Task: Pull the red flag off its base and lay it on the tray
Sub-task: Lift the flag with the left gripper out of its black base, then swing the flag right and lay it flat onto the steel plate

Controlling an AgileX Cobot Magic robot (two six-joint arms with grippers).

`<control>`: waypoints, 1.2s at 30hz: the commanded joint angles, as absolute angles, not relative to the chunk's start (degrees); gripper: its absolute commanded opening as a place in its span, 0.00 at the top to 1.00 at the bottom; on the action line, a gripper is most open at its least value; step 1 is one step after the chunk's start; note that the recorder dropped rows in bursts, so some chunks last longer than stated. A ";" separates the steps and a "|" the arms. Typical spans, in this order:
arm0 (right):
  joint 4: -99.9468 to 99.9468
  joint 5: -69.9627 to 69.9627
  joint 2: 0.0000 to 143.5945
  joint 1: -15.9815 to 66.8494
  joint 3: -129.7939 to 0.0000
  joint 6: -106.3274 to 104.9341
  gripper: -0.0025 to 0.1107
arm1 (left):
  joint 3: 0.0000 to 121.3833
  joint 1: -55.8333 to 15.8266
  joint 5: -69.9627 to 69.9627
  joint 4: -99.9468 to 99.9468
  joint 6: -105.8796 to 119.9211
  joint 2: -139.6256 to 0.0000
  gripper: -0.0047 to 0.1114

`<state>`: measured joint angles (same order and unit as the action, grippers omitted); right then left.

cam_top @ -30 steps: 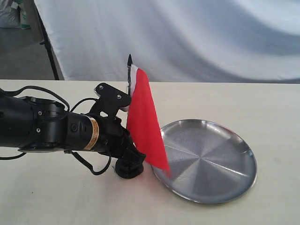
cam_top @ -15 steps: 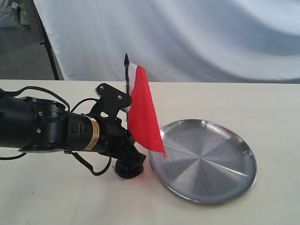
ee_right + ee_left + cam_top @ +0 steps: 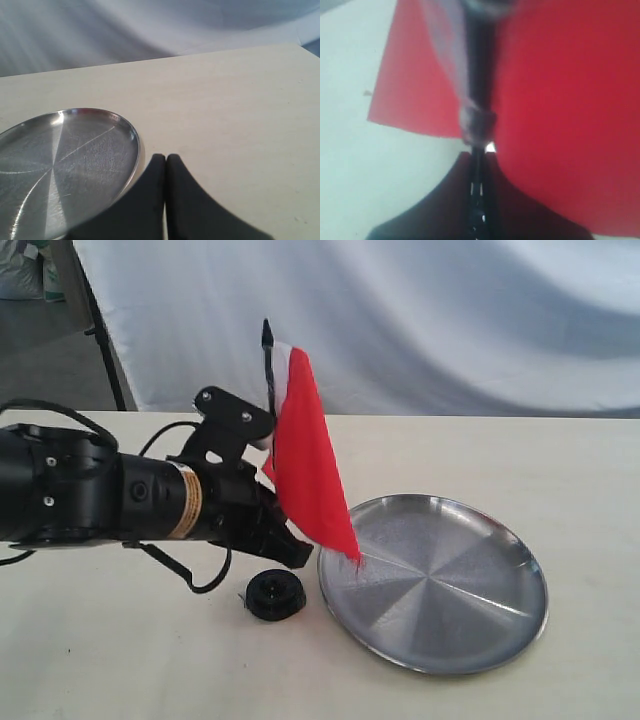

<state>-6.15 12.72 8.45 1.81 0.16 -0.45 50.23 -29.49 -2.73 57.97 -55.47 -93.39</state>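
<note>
Red flag: off its base, held in the air near upright, its black stick leaning a little, point upward. The red cloth hangs down the stick's tray side. Its lower corner shows against the tray's rim; we cannot tell whether they touch.

Left gripper: clamped on the lower stick, reaching in from the worktop's left edge. In the left wrist view, the gripper has its dark fingers pinched narrow on the stick, with red cloth filling most of the picture.

Base: flat on the worktop directly below the left gripper and apart from it, centre hole open. It sits toward the near edge, just beside the tray.

Tray: toward the near edge, right of the base, nothing lying in it.

Right gripper: fingers pressed together, holding nothing, well above the worktop just beside the tray's rim. The far edge and one corner show beyond it.
</note>
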 commanded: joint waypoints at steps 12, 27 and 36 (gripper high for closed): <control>-6.19 12.50 8.22 1.64 0.00 -0.65 0.98 | 50.67 -29.86 -38.39 33.71 -61.01 -96.79 0.96; -6.19 12.20 8.22 1.64 0.00 -0.65 0.98 | 65.98 -34.78 -54.93 33.20 -80.96 -126.62 0.96; -6.19 12.32 8.22 1.64 0.00 -0.65 0.98 | 70.85 -35.84 -45.96 35.66 -89.45 -129.45 0.96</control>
